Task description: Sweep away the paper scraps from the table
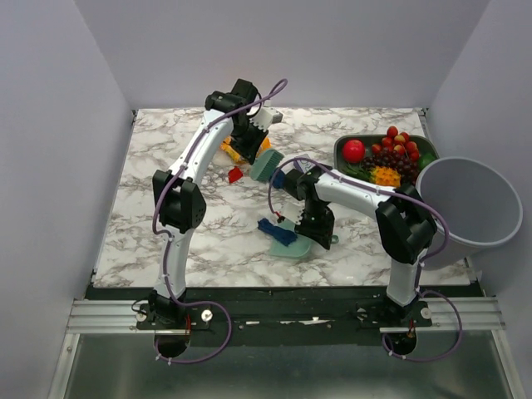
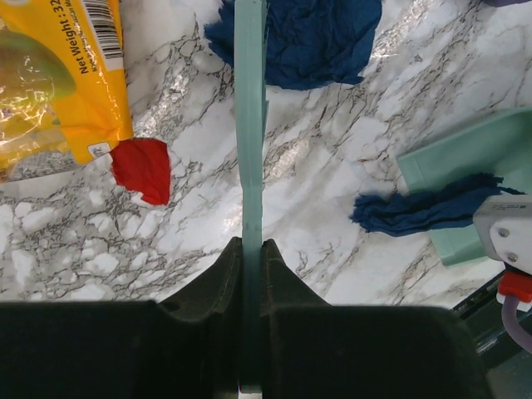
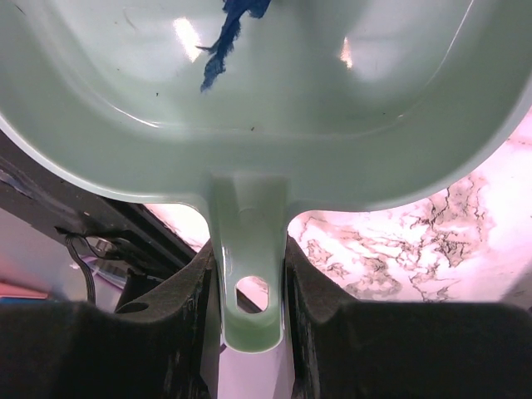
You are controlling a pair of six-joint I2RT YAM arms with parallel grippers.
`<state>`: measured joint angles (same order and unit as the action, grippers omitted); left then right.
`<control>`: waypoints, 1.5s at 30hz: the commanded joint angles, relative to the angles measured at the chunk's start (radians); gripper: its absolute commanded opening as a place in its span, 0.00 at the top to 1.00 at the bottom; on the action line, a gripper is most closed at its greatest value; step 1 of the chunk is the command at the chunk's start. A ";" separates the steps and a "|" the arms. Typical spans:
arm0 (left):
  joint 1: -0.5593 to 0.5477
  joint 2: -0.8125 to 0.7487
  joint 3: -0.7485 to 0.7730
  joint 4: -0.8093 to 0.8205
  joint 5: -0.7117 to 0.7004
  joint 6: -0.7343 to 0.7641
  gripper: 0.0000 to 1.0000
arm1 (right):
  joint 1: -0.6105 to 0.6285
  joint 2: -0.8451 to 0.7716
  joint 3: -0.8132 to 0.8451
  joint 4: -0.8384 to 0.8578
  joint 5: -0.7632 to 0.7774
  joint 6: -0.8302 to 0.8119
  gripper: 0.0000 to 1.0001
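My left gripper [image 1: 256, 143] [image 2: 251, 249] is shut on a teal brush [image 1: 268, 166] [image 2: 249, 125], held edge-on over the marble table [image 1: 166, 216]. A red paper scrap [image 1: 236, 174] [image 2: 143, 169] lies left of the brush, beside the orange snack bag [image 1: 237, 151] [image 2: 50, 83]. One dark blue scrap [image 2: 307, 37] lies beyond the brush tip. Another blue scrap [image 1: 278, 231] [image 2: 424, 212] lies across the lip of the pale green dustpan [image 1: 298, 245] [image 2: 474, 158] [image 3: 332, 100]. My right gripper [image 1: 322, 233] [image 3: 248, 258] is shut on the dustpan's handle. A blue shred [image 3: 224, 37] shows inside the pan.
A green tray [image 1: 429, 150] with a round red fruit, grapes and other produce stands at the back right. A large grey bin [image 1: 470, 204] stands on the table at its right edge. White walls enclose the left, back and right.
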<state>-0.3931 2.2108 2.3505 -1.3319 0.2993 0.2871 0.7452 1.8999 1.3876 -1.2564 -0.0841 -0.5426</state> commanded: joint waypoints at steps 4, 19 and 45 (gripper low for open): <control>-0.001 0.012 -0.103 -0.013 -0.107 -0.035 1.00 | 0.005 -0.010 -0.024 0.011 -0.022 0.004 0.99; 0.017 -0.355 -0.263 -0.046 -0.020 -0.060 1.00 | 0.005 -0.013 -0.021 0.008 -0.036 0.007 0.99; 0.020 -0.330 -0.421 0.000 0.067 -0.029 1.00 | -0.015 -0.010 -0.045 0.049 0.024 0.041 0.99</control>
<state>-0.3744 2.0411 1.9564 -1.3235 0.2970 0.2440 0.7353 1.8389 1.3155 -1.2160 -0.0422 -0.5312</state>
